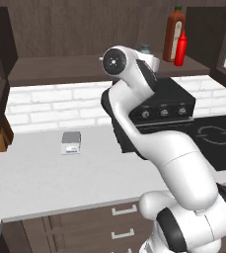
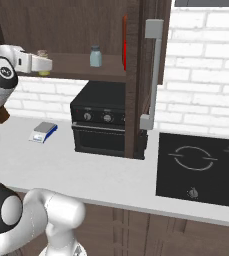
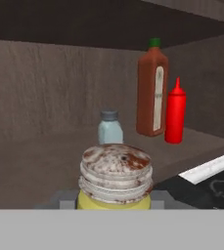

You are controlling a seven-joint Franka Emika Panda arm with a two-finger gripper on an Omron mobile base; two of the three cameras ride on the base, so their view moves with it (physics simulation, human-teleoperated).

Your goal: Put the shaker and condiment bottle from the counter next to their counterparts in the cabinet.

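While the arm reaches up toward the cabinet (image 1: 60,69), the fingers (image 3: 114,204) are closed on the shaker (image 3: 114,183), gripping its yellow body just below the brown speckled cap. In the hand view the shaker sits at 6 o'clock, raised in front of the shelf board.

Handling: the shaker appears small, rigid and light. Its smooth round wall could slip or twist, so a hold low on the body, under the cap's ridged rim, looks the soundest. The cap looks loosely stacked; squeezing there is not advised.

Contents of the cabinet, hand view:
- pale blue-grey shaker (image 3: 110,128) at 12 o'clock from the held shaker, upright, further back on the shelf;
- tall red-brown sauce bottle (image 3: 152,95) at 1 o'clock, upright against the back corner;
- condiment bottle (image 3: 175,114) just beside the sauce bottle, on its right, upright. Whether the two touch cannot be told.

Judgement: the red bottle is already placed; setting the shaker down beside the blue-grey one remains. Bare shelf lies to either side of it.

A small scale (image 1: 71,142) rests on the worktop (image 1: 45,183).
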